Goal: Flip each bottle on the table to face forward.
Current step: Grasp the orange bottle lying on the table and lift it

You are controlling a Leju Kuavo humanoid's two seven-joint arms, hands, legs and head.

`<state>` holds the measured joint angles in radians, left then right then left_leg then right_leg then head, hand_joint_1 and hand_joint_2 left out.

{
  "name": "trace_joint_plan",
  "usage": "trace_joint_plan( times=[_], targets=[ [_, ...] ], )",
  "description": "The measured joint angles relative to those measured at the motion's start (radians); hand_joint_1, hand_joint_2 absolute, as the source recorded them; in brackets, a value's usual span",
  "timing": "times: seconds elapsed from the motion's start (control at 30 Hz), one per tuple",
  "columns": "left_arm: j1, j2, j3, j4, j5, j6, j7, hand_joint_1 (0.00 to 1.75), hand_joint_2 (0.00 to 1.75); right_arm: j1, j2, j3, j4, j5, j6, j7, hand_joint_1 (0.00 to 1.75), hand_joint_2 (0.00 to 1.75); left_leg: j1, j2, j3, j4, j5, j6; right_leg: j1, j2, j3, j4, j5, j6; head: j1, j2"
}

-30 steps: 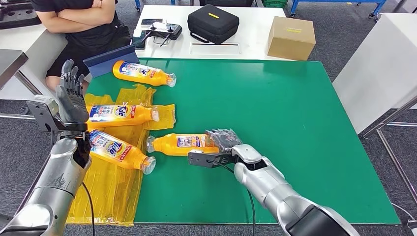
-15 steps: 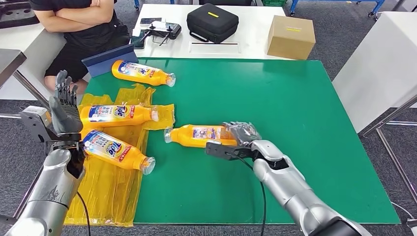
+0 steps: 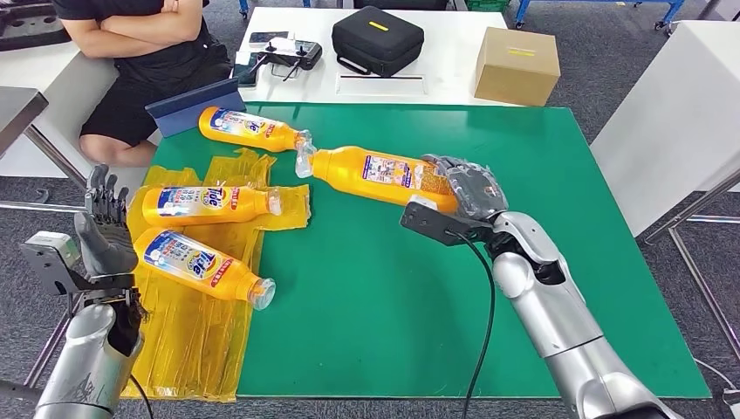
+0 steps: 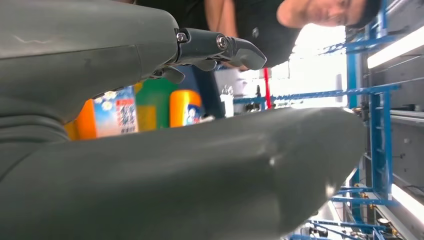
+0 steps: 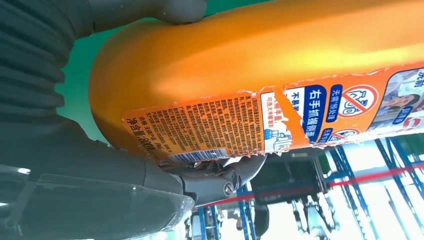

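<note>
My right hand grips the base of an orange Tide bottle and holds it above the green table, cap pointing far left, back label up. In the right wrist view the bottle lies across my hand. Another bottle lies at the table's far left corner. Two more bottles lie on the yellow plastic sheet at the left. My left hand stands raised and open off the table's left edge, seen close up in the left wrist view.
A person with crossed arms sits at the far left. A blue tablet leans by the far edge. On the white table behind are a black case, a controller and a cardboard box.
My right hand has lifted the bottle off the table and carried it away and to the right. My left hand has sunk lower at the left edge.
</note>
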<state>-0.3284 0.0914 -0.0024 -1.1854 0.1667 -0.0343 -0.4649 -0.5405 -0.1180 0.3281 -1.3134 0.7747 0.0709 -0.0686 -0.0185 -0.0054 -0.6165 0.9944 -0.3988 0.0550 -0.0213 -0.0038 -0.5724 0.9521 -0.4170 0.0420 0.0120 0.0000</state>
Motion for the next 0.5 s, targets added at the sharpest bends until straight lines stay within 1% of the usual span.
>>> trace_joint_plan(
  times=[0.07,0.23,0.37,0.5],
  targets=[
    [0.014,-0.015,0.001,-0.007,0.046,-0.035,0.023,0.00,0.00,0.013,0.016,-0.015,-0.030,-0.006,0.002,-0.006,1.75,1.75,0.000,0.000,0.000,0.000,0.000,0.000,0.000,0.000,0.000,0.000,0.000,0.000,0.000,0.000],
    [0.043,-0.078,-0.004,-0.008,0.156,-0.096,0.049,0.00,0.00,0.023,0.076,-0.024,-0.068,-0.056,0.011,-0.046,1.75,1.75,0.000,0.000,0.000,0.000,0.000,0.000,0.000,0.000,0.000,0.000,0.000,0.000,0.000,0.000],
    [0.056,-0.121,-0.036,-0.013,0.203,-0.101,0.078,0.00,1.75,0.023,0.120,-0.016,-0.087,-0.133,0.021,-0.065,1.75,1.75,0.000,-0.001,0.000,0.000,0.000,0.000,0.000,0.000,0.000,0.000,0.000,0.000,0.000,0.000],
    [0.061,-0.153,-0.076,-0.027,0.210,-0.083,0.102,0.00,1.75,0.019,0.149,-0.008,-0.106,-0.170,0.023,-0.062,1.75,1.75,0.000,-0.001,0.000,0.000,0.000,0.000,0.000,0.000,0.000,0.000,0.000,0.000,0.000,0.000]
  ],
)
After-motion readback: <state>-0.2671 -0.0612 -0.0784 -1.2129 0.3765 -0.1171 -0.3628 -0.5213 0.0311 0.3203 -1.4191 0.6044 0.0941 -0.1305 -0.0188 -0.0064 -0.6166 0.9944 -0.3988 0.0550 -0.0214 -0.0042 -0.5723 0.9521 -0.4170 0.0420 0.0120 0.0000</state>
